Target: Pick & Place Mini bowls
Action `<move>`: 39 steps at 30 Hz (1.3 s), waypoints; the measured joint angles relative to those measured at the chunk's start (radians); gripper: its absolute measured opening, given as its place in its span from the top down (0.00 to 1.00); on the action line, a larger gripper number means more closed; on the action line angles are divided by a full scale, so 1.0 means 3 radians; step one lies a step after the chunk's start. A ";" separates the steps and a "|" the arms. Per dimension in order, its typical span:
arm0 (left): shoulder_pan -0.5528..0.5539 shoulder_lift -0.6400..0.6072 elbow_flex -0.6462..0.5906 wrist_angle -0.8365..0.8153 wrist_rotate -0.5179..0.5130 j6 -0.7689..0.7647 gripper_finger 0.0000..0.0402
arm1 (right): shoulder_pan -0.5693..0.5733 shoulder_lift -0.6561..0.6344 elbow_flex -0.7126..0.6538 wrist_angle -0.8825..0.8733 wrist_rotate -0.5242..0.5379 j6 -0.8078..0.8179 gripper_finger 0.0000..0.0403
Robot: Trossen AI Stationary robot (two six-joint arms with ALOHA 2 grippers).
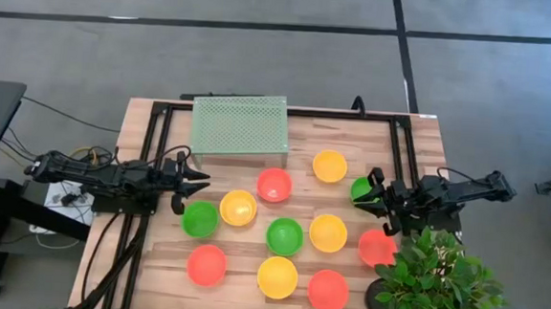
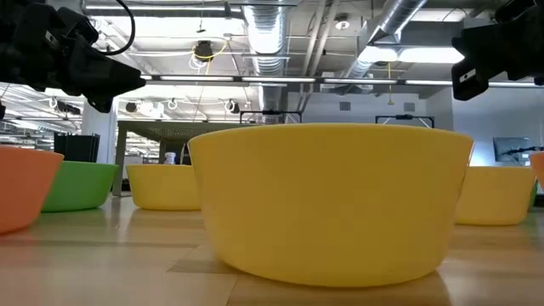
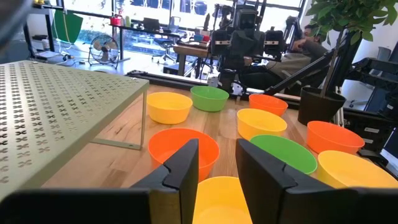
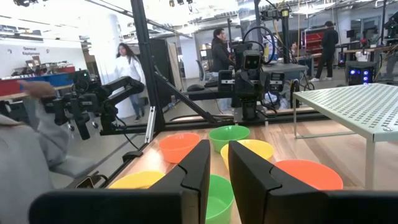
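While overhead shows plant, low view fills with yellow bowl

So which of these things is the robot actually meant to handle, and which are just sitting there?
For the job:
- mini bowls, e.g. the red, yellow and green ones

Just lying about:
- perforated green rack
- potted plant
- wooden table, which only bears it all

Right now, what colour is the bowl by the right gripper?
Green; the high view shows it best.
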 joint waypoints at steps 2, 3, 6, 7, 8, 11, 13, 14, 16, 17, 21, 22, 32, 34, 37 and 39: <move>0.0000 0.0000 -0.0001 0.0000 0.0001 0.0000 0.73 | 0.0000 -0.0001 0.0000 -0.0001 0.0000 -0.0001 0.87; 0.0000 0.0000 -0.0001 0.0000 0.0000 0.0001 0.73 | 0.0001 -0.0001 0.0000 -0.0001 0.0000 -0.0001 0.87; 0.0000 0.0000 0.0000 0.0000 0.0001 0.0000 0.73 | 0.0000 -0.0001 -0.0001 0.0000 0.0000 -0.0001 0.87; 0.0000 0.0000 0.0000 0.0000 0.0000 0.0000 0.73 | -0.0001 -0.0001 0.0000 0.0000 0.0000 -0.0001 0.87; 0.0000 0.0000 -0.0001 0.0000 0.0001 0.0000 0.73 | 0.0001 0.0000 -0.0001 -0.0001 0.0000 -0.0001 0.87; 0.0000 0.0001 0.0000 0.0000 0.0000 0.0000 0.73 | 0.0000 -0.0001 0.0000 0.0000 0.0000 -0.0001 0.87; -0.0001 0.0000 -0.0001 0.0000 0.0000 0.0000 0.73 | 0.0001 0.0000 0.0000 -0.0001 0.0000 -0.0001 0.87; 0.0000 0.0001 0.0000 0.0000 0.0001 0.0000 0.73 | 0.0000 -0.0001 0.0000 0.0000 -0.0001 -0.0001 0.87; 0.0000 0.0000 -0.0001 0.0002 0.0001 0.0000 0.73 | 0.0001 -0.0001 -0.0001 -0.0001 -0.0001 0.0000 0.87; 0.0000 0.0000 -0.0001 0.0009 0.0001 0.0000 0.73 | 0.0000 0.0000 -0.0001 0.0000 -0.0001 0.0000 0.87; 0.0000 0.0000 -0.0001 0.0042 0.0001 0.0000 0.73 | 0.0000 0.0000 0.0000 -0.0001 0.0000 0.0000 0.87; 0.0000 0.0000 -0.0001 0.0055 -0.0001 0.0001 0.73 | 0.0000 0.0000 -0.0001 0.0000 -0.0001 0.0000 0.87; -0.0002 0.0001 -0.0001 0.0790 -0.0251 0.0585 0.73 | 0.0000 -0.0001 -0.0001 -0.0001 -0.0001 -0.0001 0.87; -0.0001 0.0002 0.0000 0.1010 -0.0367 0.0763 0.73 | 0.0001 -0.0001 -0.0001 0.0000 -0.0001 -0.0001 0.87; 0.0000 0.0006 0.0051 0.1056 -0.0524 0.0847 0.73 | 0.0001 0.0000 0.0000 0.0000 -0.0001 0.0000 0.87; 0.0000 0.0034 0.0134 0.1056 -0.0597 0.0852 0.73 | -0.0001 0.0000 -0.0001 0.0000 -0.0001 -0.0001 0.87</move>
